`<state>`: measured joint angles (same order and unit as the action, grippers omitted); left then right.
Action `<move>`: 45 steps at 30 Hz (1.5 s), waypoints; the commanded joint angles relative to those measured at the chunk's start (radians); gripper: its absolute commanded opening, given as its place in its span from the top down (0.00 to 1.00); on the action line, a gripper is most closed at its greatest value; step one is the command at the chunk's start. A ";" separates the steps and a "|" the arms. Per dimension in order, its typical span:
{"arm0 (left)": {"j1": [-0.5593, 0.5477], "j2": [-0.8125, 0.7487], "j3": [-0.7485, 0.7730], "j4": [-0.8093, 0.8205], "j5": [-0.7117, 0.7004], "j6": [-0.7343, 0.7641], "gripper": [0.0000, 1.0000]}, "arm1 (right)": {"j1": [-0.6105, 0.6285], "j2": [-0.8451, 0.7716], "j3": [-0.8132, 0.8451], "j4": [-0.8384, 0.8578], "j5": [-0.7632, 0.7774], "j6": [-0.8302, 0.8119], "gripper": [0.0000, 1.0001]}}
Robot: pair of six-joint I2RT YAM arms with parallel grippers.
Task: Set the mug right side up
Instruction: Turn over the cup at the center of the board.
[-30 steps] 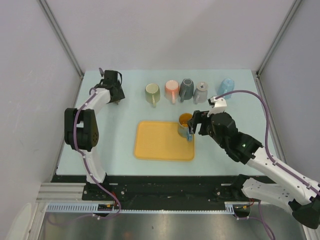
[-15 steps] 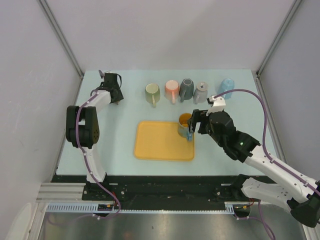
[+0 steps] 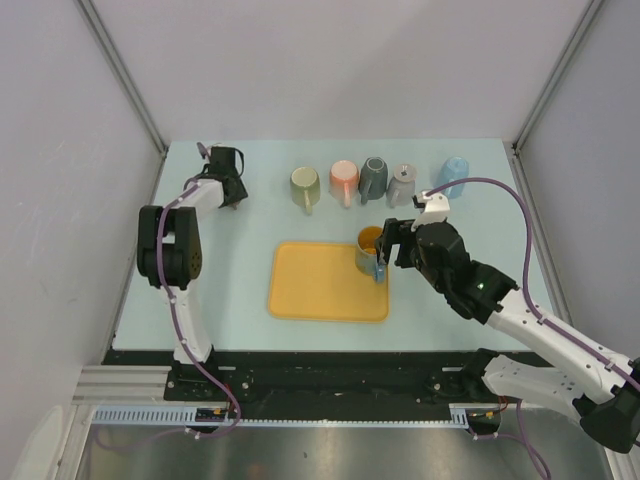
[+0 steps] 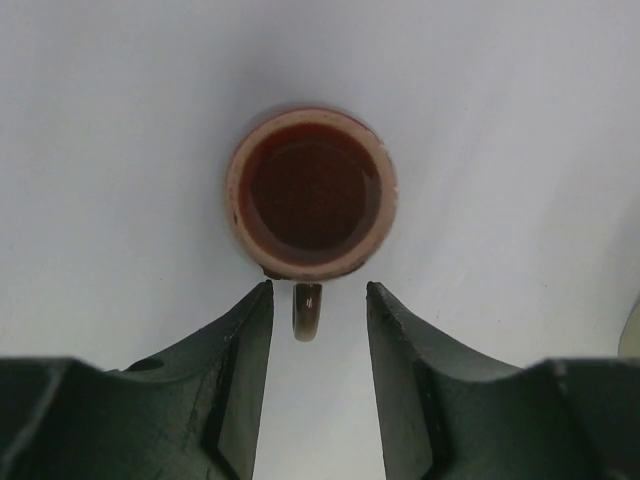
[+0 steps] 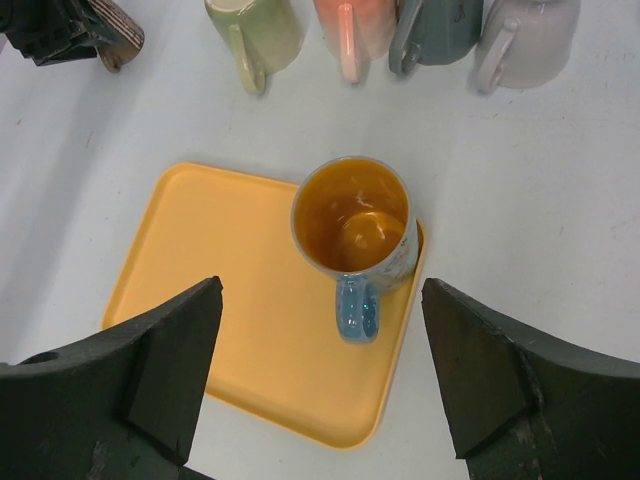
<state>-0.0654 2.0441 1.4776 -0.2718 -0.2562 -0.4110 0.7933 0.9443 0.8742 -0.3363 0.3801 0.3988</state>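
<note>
Left wrist view puts the brown mug (image 4: 312,190) straight below the left gripper (image 4: 317,295) and just ahead of its tips. It stands on the table (image 3: 230,260) near the far left corner. I'm looking down its long axis, so it stands on end. The dark glossy well inside a pale rim reads to me as the mouth, though from directly above I can't rule out a recessed base. Its handle (image 4: 307,315) points back toward me and lies in the gap between the two fingers (image 4: 235,350), with clear space on either side. The jaws are parted and grip nothing. If I take this mug, the handle is already lined up with the gap, and the left arm is far the nearer one.

Moving right along the far side is the row: a green mug (image 3: 303,184), a pink mug (image 3: 343,180), a grey mug (image 3: 373,176), a pale mug (image 3: 402,183) and, a little apart, a blue mug (image 3: 453,172). Neither gripper is over any of them.

Nearer me lies the yellow tray (image 3: 310,285), with the orange-lined mug (image 5: 352,215) on its far right corner. Its mouth is plainly up, its axis vertical, and its blue handle points toward the right arm. The right gripper (image 5: 320,288) hangs above it with its jaws spread wide and touching nothing. I judge that mug is already right side up.
</note>
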 commanded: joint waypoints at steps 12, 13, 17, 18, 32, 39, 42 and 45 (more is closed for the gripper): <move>0.041 0.033 0.084 -0.021 0.040 -0.057 0.55 | -0.012 0.013 0.008 0.043 0.008 0.011 0.15; 0.041 0.033 0.087 -0.018 0.040 -0.055 0.55 | -0.014 0.014 0.006 0.045 0.008 0.012 0.14; 0.045 0.041 0.101 -0.024 0.052 -0.046 0.60 | -0.016 0.016 0.006 0.045 0.006 0.014 0.15; 0.045 0.044 0.104 -0.026 0.055 -0.046 0.63 | -0.016 0.016 0.006 0.045 0.005 0.015 0.14; 0.053 0.067 0.124 -0.049 0.081 -0.043 0.82 | -0.020 0.025 0.005 0.043 0.002 0.017 0.15; 0.056 0.045 0.118 -0.049 0.080 -0.035 1.00 | -0.022 0.028 0.005 0.043 -0.001 0.021 0.15; 0.056 0.016 0.107 -0.049 0.101 -0.043 1.00 | -0.022 0.030 0.006 0.045 -0.003 0.023 0.15; 0.056 -0.047 0.078 -0.037 0.139 -0.058 1.00 | -0.022 0.027 0.006 0.051 -0.006 0.023 0.15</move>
<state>-0.0196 2.1067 1.5612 -0.3172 -0.1719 -0.4473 0.7750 0.9741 0.8742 -0.3222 0.3756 0.4145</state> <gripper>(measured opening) 0.142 0.852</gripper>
